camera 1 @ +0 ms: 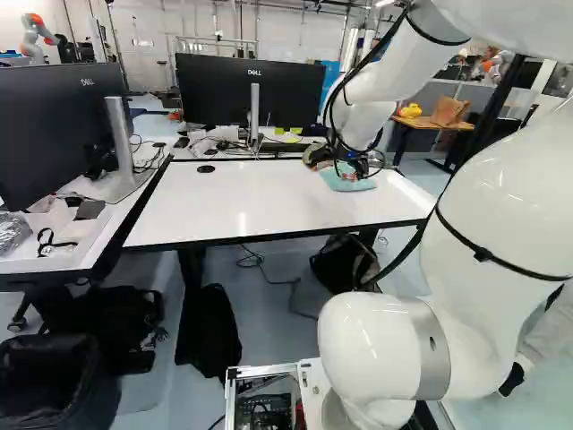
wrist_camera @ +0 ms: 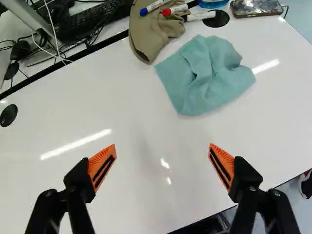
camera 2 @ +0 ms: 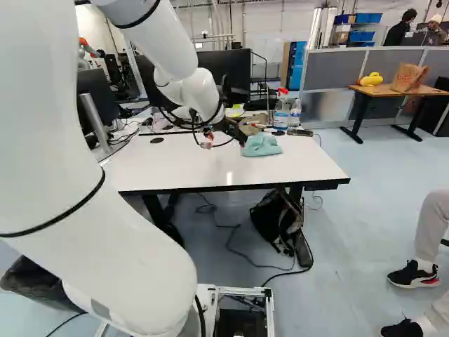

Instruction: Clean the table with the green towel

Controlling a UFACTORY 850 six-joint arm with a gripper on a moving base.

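One green towel point(wrist_camera: 209, 75) lies loosely bunched on the white table point(camera 1: 233, 202), towards its right side in the left base view, with a flatter corner spread nearest the tan cap point(wrist_camera: 152, 36). Its raised folds would give my fingers something to pinch, so I'd aim for the heap rather than that thin corner. My gripper point(wrist_camera: 162, 146) is released, its orange-padded fingers spread wide over bare tabletop with nothing between them; the towel sits ahead of them, untouched. That wide spread suits a soft lump with no fixed edge

The cap is just beyond the towel, markers point(wrist_camera: 174, 9) lying on and beside it, and the bottles point(camera 2: 282, 112) stand near the far edge, probably pushed back to leave room for wiping. Farther off, the keyboard point(wrist_camera: 92, 19) and monitor point(camera 1: 246, 90) are on the desk behind. I judge the job at its start: I need to move forward, lower over the folds and close, taking care not to snag the cap or roll a marker
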